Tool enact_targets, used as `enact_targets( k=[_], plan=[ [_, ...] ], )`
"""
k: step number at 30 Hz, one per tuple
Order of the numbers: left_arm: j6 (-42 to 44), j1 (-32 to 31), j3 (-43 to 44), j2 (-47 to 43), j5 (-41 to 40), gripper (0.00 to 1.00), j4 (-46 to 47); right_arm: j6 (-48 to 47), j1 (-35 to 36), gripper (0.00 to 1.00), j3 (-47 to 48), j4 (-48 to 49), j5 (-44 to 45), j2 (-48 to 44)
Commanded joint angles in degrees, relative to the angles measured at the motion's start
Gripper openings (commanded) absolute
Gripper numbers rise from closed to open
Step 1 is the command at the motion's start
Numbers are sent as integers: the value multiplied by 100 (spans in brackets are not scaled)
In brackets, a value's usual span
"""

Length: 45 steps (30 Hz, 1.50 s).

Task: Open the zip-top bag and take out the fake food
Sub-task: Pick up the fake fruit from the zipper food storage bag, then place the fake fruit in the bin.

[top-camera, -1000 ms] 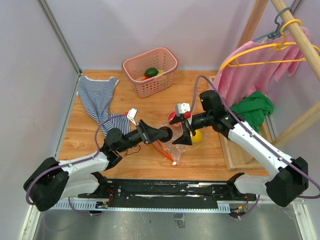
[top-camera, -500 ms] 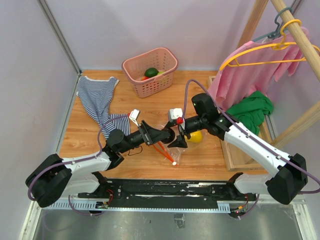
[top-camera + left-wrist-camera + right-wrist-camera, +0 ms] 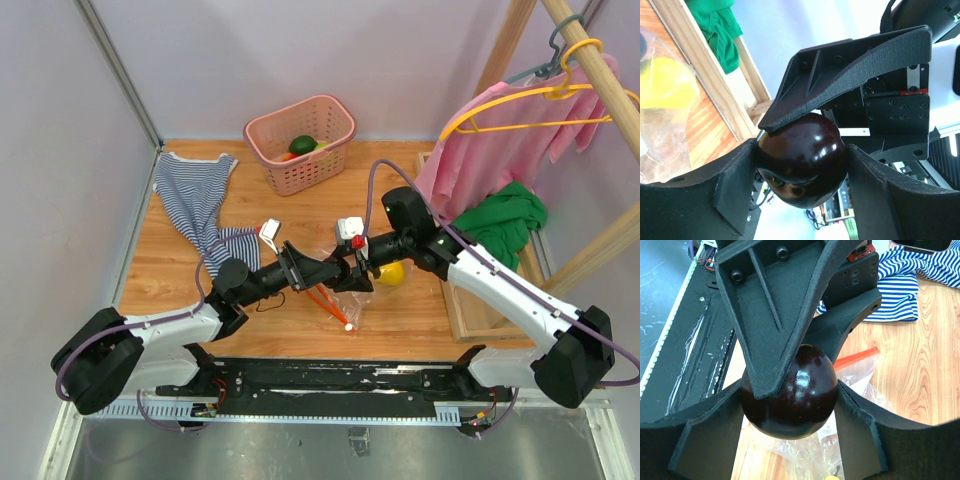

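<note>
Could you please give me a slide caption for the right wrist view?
Right gripper and left gripper both clamp the dark purple fruit above the zip-top bag.

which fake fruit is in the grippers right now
The dark purple-black fruit, pinched by the left gripper and right gripper together. The yellow fruit lies on the table, and the green fruit sits in the pink basket.

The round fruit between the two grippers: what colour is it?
Dark purple-black, glossy. The fruit shows best in the left wrist view.
</note>
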Motion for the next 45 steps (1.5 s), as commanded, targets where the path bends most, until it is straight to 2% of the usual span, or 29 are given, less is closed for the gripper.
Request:
enact_targets(
  k=[1,5,8,17,20,27,31,38,45],
  plan=[
    [83,-44,-28,-109,-158,71,101,-15,99,28,76,-38,-65,30],
    [239,-44,-41,-281,-189,88,-185,-69,88,19,96,-169,-105,52],
    [345,-44,-70,-397,-199,93,-368,-208,72,15,126,-341,-212,74],
    [553,-44,-344,-899,-425,95,-692,-560,-79,13,194,-754,-426,32],
    [751,-37,-403,-1229,-623,99,-1030,-747,-171,13,247,-962,-496,6],
    [1205,-36,-485,-2135,-1277,99,-2150,-1086,-375,13,332,-1339,-500,-70],
    [1340,-31,-610,-2509,-1475,99,-2400,-1312,-526,13,385,-1575,-460,-114],
    [1666,-27,-535,-2828,-1733,99,-3147,-1603,-742,12,405,-1827,-341,-202],
    [2197,-27,-161,-3007,-2073,99,-4347,-1733,-745,11,449,-1900,-82,-149]
  ],
)
